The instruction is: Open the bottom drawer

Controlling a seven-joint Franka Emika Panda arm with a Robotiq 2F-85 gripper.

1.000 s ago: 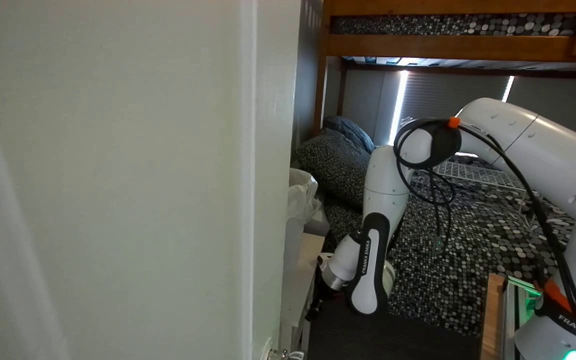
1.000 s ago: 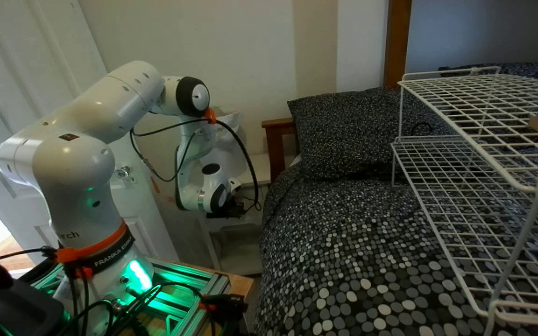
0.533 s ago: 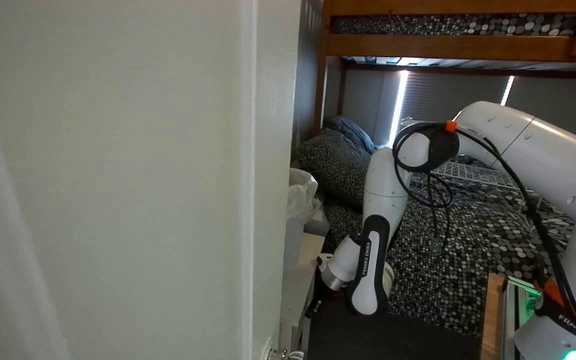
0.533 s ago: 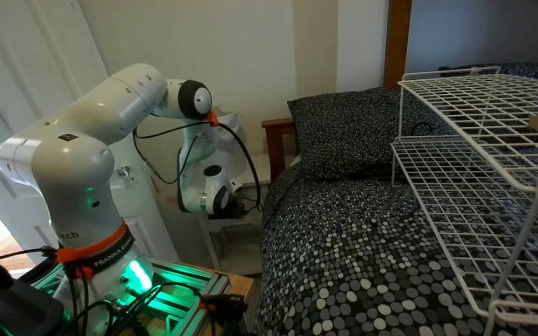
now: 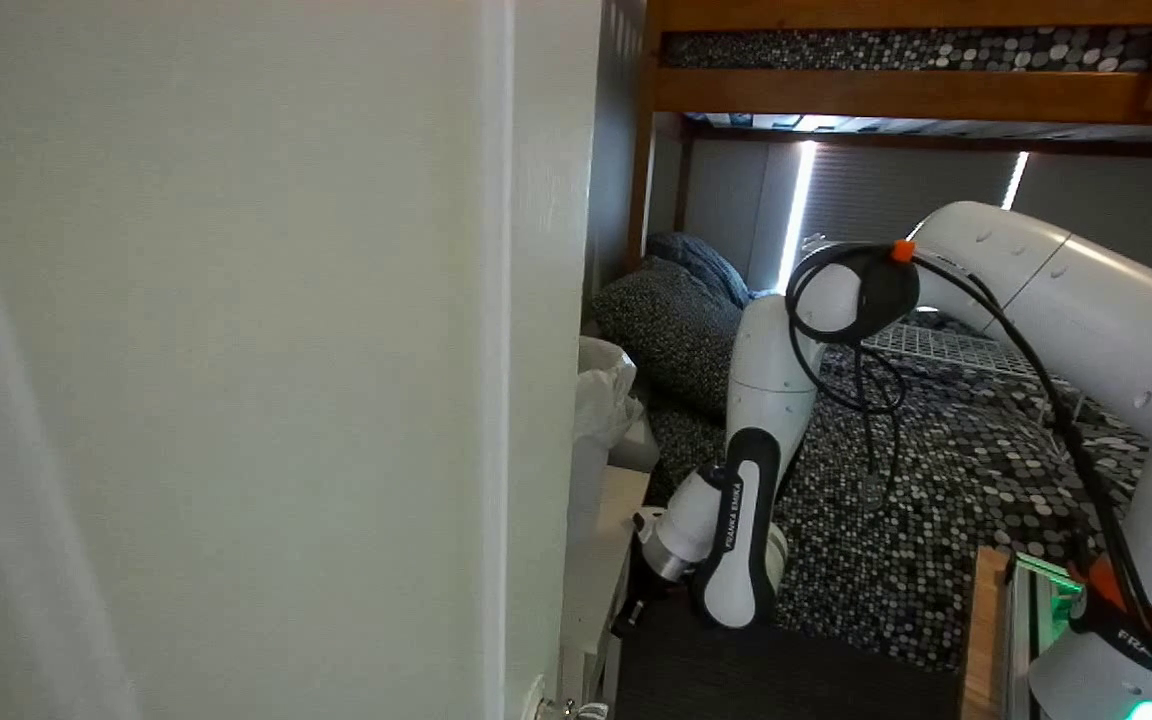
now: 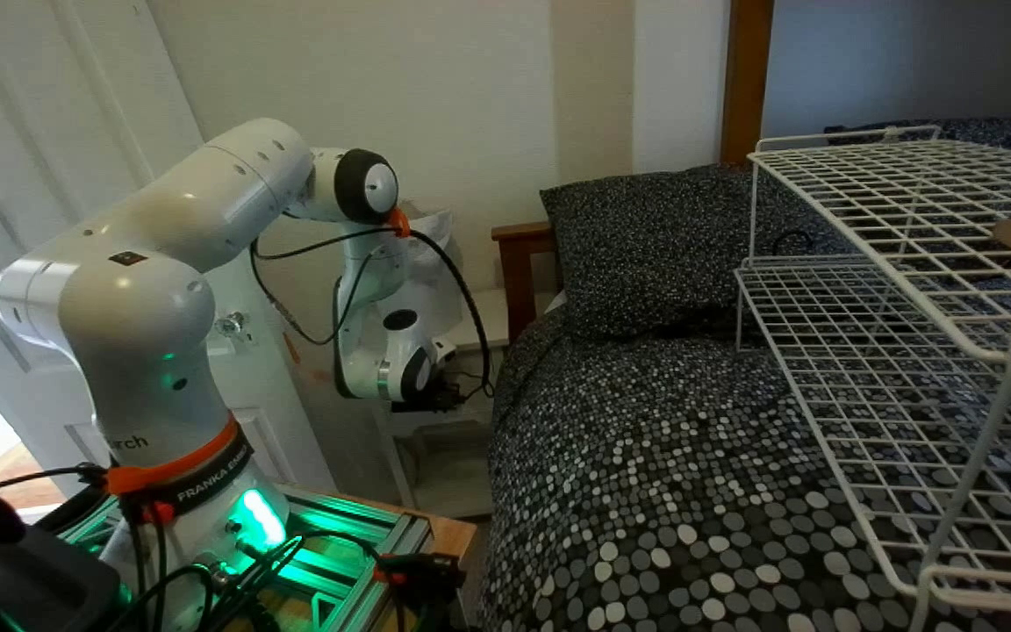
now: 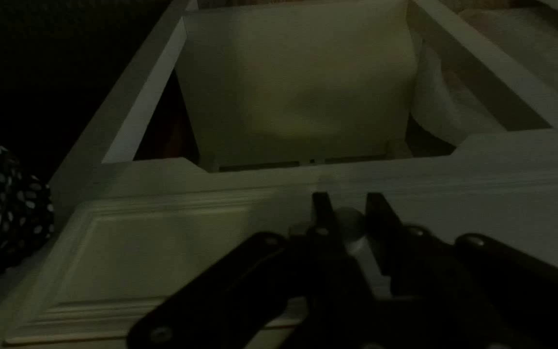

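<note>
In the dark wrist view, which appears to be upside down, the bottom drawer (image 7: 162,252) is a whitish front with a raised border. Its small round knob (image 7: 349,223) sits between the dark fingers of my gripper (image 7: 348,198). The fingers are close together and the knob fills the gap near their tips, so the gripper looks shut on it. The drawer is not yet pulled out. In both exterior views the gripper (image 6: 433,399) (image 5: 629,612) is against the front of the white unit (image 6: 483,313). The arm mostly hides the drawer there.
An open compartment (image 6: 453,465) lies below the drawer; its pale inner panel (image 7: 298,82) shows in the wrist view. A white bag (image 5: 603,400) stands on the unit. The bed (image 6: 646,491) is close beside it, with a wire rack (image 6: 892,290) on top. A door (image 5: 236,350) stands on its other side.
Since one second ago the elbow has dipped slightly and the arm has shifted a little toward the unit. The gripper has barely moved. Over the last half second the arm is nearly still.
</note>
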